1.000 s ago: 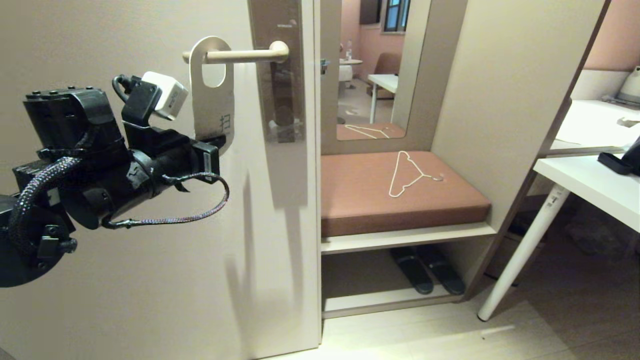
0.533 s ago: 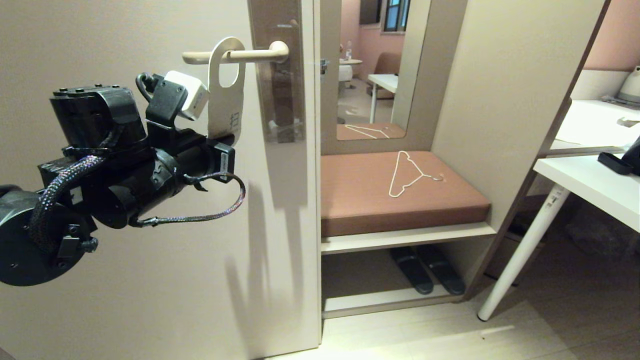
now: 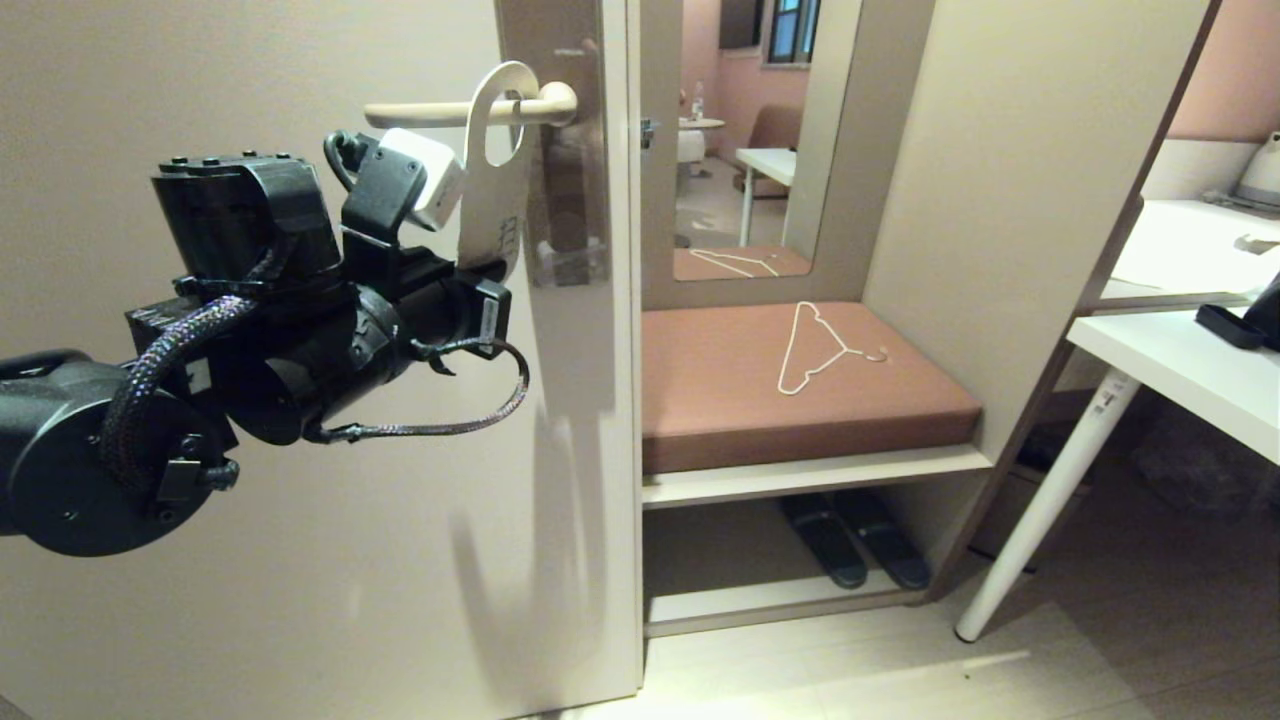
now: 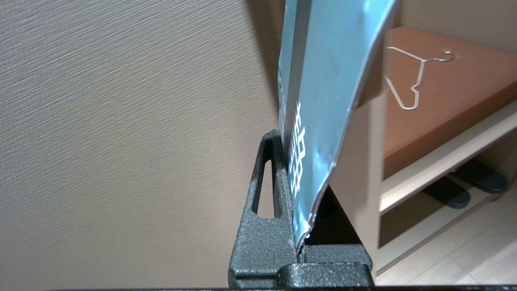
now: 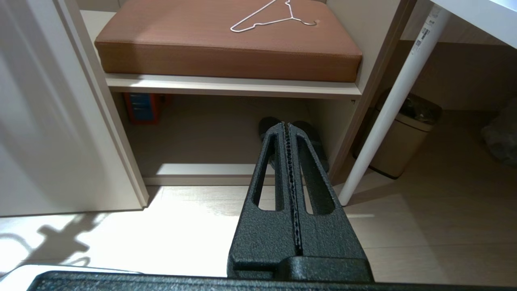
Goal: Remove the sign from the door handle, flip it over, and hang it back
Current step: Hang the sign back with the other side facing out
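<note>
A: Item one, the sign (image 3: 497,190)?
B: Hung on the door handle (image 3: 455,111) by its large hole, close to the handle's rounded knuckle end, just beside the tall brown-grey plate (image 3: 560,150). It hangs tilted, slightly angled in the head view. White face outward; the left wrist view shows the blue-grey face with white print.

A: Its relation to the left end effector (image 3: 490,285)?
B: Lower end of the sign sits between the fingers (image 4: 264,194), clamped tight. The card bows slightly above the grip.

A: Left arm pose?
B: Reaching in level from the left, wrist raised toward the handle, end effector pointing at the door (image 3: 300,560) just under the lever. A braided cable (image 3: 440,425) loops beneath the wrist.

A: Right end effector (image 5: 288,133)?
B: Parked low, jaws pressed together on nothing, pointing toward the floor (image 5: 424,226) before the open shelf.

A: Surroundings?
B: Right of the door, a padded brown bench (image 3: 800,385) with a white wire hanger (image 3: 815,350) lying on it near its back edge. A mirror (image 3: 750,140) above. Dark slippers (image 3: 850,540) on the shelf below. A white-legged table (image 3: 1180,375) at far right, a bin (image 5: 404,139) behind its leg. Nothing stands between the sign and the handle.
</note>
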Controlling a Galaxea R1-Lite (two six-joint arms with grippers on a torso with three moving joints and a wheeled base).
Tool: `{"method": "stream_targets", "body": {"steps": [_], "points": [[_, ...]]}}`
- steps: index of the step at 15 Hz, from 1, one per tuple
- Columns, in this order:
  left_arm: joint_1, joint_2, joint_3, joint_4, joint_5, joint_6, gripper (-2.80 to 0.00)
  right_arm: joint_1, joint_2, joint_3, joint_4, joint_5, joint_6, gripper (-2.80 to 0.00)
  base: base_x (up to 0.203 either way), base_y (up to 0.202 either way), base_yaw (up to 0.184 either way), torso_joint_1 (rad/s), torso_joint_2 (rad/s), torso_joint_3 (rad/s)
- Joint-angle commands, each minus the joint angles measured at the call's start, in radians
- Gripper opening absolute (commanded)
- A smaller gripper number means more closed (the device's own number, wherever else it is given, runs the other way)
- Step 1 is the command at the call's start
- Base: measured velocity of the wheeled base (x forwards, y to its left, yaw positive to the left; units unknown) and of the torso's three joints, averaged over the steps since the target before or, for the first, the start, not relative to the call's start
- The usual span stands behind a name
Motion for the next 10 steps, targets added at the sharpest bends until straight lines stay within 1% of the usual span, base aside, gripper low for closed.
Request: {"method": "stream_targets", "body": {"steps": [1,4,8,9,10], "points": [[-0.015,0.003,-0.002,-0.004,0.002,0.001,-2.80,0.000,0.000,0.000,0.001,0.000,0.000,-2.80,0.000,0.000,0.000,0.000,0.00,0.000],[-0.025,0.006,0.000,-0.004,0.018,0.001,-2.80,0.000,0.000,0.000,0.001,0.000,0.000,-2.80,0.000,0.000,0.000,0.000,0.00,0.000],[-0.039,0.004,0.003,-0.004,0.018,0.001,-2.80,0.000,0.000,0.000,0.001,0.000,0.000,-2.80,0.000,0.000,0.000,0.000,0.00,0.000],[-0.043,0.003,0.003,-0.004,0.018,0.001,0.00,0.000,0.000,0.000,0.001,0.000,0.000,-2.80,0.000,0.000,0.000,0.000,0.00,0.000],[-0.049,0.003,0.003,-0.005,0.017,-0.002,0.00,0.000,0.000,-0.001,0.001,0.000,0.000,-2.80,0.000,0.000,0.000,0.000,0.00,0.000]]}}
